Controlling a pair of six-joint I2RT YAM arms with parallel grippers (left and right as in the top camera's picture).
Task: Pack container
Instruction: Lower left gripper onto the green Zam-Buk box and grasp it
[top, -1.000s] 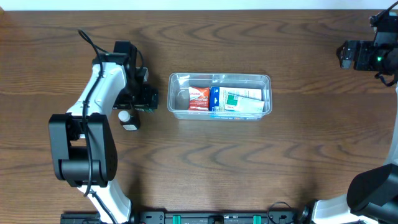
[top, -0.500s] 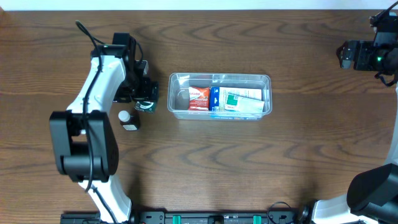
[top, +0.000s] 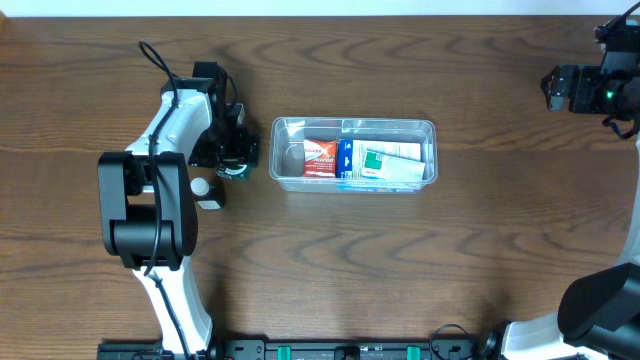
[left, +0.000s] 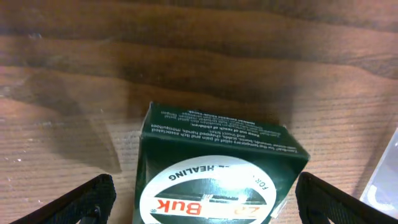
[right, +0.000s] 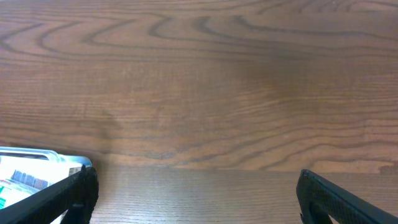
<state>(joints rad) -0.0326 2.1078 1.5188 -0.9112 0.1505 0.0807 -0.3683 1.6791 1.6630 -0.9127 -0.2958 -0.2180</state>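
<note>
Left gripper (left: 206, 186) open wide, straddling rectangular green carton (left: 217, 155); clear tub (top: 380, 121) beside. Right gripper (right: 196, 186) open over wood-grain table (right: 199, 74).

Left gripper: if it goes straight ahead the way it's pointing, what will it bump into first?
Probably the dark green box: it lies right ahead, between the left gripper's open fingers, with wooden table beyond. Depth is hard to judge, but nothing else shows in front of it.
</note>
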